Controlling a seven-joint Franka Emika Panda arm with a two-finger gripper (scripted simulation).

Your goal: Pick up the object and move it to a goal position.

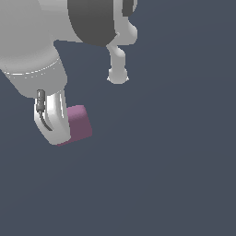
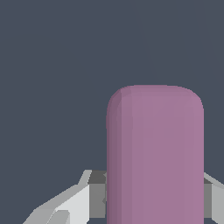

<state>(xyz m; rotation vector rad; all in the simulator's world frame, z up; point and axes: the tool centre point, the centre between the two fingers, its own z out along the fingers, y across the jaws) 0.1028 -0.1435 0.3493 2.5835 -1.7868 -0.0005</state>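
Note:
The mauve-purple block (image 1: 79, 122) with rounded edges sits at the tip of my white arm, partly hidden behind a white finger (image 1: 56, 120) in the exterior view. In the wrist view the block (image 2: 155, 153) fills the space between my two grey-white fingers (image 2: 83, 197), which press on both its sides. My gripper (image 2: 153, 197) is shut on the block. The exterior view shows only dark grey ground around it, so I cannot tell if the block rests on the surface or hangs above it.
The arm's white links and dark joint (image 1: 94, 20) fill the upper part of the exterior view's left. A small white link end (image 1: 118, 73) hangs near the middle top. All else is plain dark grey-blue ground (image 1: 175, 161).

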